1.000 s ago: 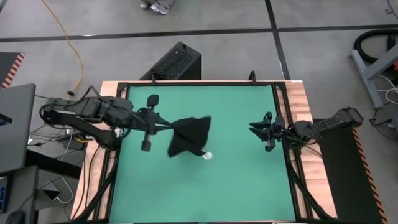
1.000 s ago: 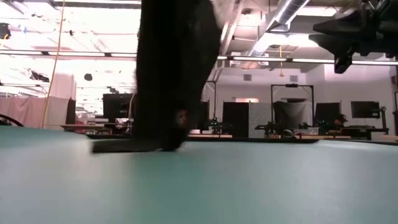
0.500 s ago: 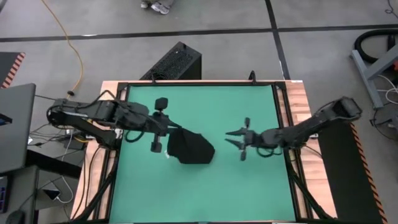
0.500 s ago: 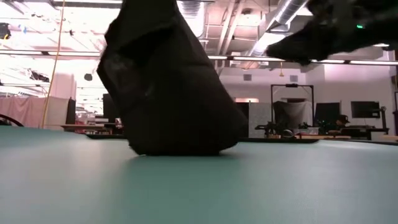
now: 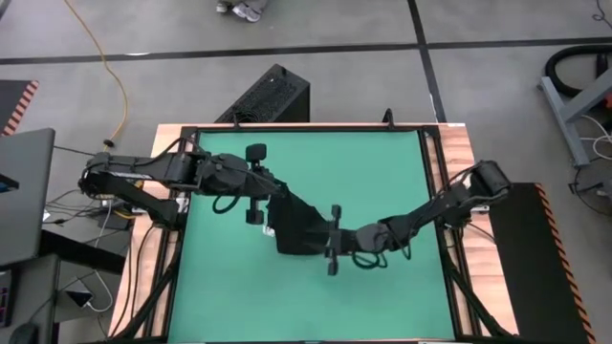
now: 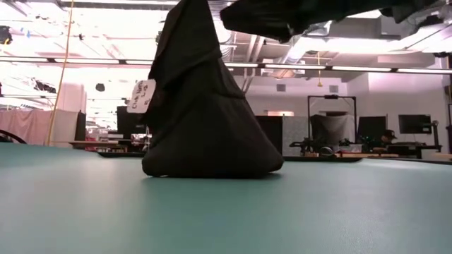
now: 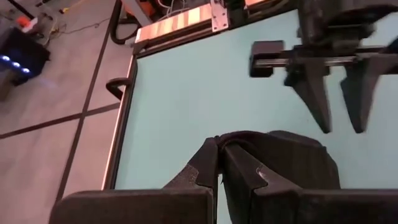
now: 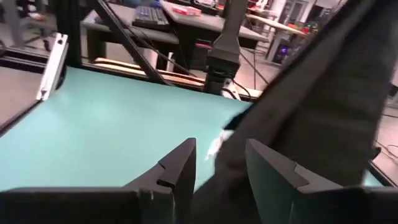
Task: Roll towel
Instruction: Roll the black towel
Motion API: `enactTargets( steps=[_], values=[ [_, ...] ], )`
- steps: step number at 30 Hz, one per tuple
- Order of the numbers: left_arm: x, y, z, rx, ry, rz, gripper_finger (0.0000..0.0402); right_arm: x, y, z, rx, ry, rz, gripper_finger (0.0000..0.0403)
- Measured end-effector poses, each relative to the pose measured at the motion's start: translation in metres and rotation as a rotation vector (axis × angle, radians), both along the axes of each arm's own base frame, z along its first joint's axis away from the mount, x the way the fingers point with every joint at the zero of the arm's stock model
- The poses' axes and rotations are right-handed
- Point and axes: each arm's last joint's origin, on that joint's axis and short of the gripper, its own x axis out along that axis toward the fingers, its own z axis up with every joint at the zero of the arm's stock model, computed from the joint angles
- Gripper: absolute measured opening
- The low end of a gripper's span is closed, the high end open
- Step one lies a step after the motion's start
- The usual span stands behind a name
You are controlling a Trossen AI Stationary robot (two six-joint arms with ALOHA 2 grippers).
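The plain black soft cloth towel (image 5: 298, 225) hangs in a drooping cone from the left end effector (image 5: 272, 200), whose two dark fingers (image 7: 211, 163) are pressed tight together on the cloth's upper edge, as the left wrist view shows. From that pinch the towel falls away below and just ahead of the left end effector, its lower part gathered in a rounded heap that rests on the green mat of the bench (image 5: 382, 172). In the low view the cloth (image 6: 205, 113) rises from a broad base on the mat to a narrow peak at the top edge of the picture, and a small white printed tag (image 6: 140, 96) hangs off its side, well above the mat. The right end effector (image 5: 322, 238) has its arm stretched across the bench from the right side and sits right against the towel's heap on the side opposite the left end effector. Its fingers (image 8: 179, 163) stand apart with a moderate gap, and in the right wrist view the black cloth (image 8: 311, 106) lies just ahead of and beside them, with its edge in the gap between the fingertips; whether they actually touch the cloth cannot be told. Beyond the bench's far edge, behind the left end effector, a black ribbed hard box (image 5: 268, 96) stands on the grey floor.
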Motion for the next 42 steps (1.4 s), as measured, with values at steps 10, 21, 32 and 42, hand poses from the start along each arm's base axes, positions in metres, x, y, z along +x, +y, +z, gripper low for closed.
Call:
enactTargets(
  steps=[10,21,32,42],
  values=[
    [0.000,-0.006,-0.003,0.004,0.025,-0.040,0.0000,0.031,-0.005,-0.008,0.011,0.005,-0.090,0.0161],
    [-0.004,-0.008,-0.006,-0.001,0.074,-0.044,0.0000,0.024,0.000,0.009,-0.006,-0.021,-0.108,0.0161],
    [-0.004,-0.008,-0.006,-0.001,0.074,-0.043,0.0000,0.029,-0.015,0.000,0.025,0.033,-0.154,0.0161],
    [-0.001,-0.008,-0.003,0.010,0.032,-0.056,0.0000,0.034,-0.026,0.001,0.098,0.015,-0.077,0.0161]
  ],
)
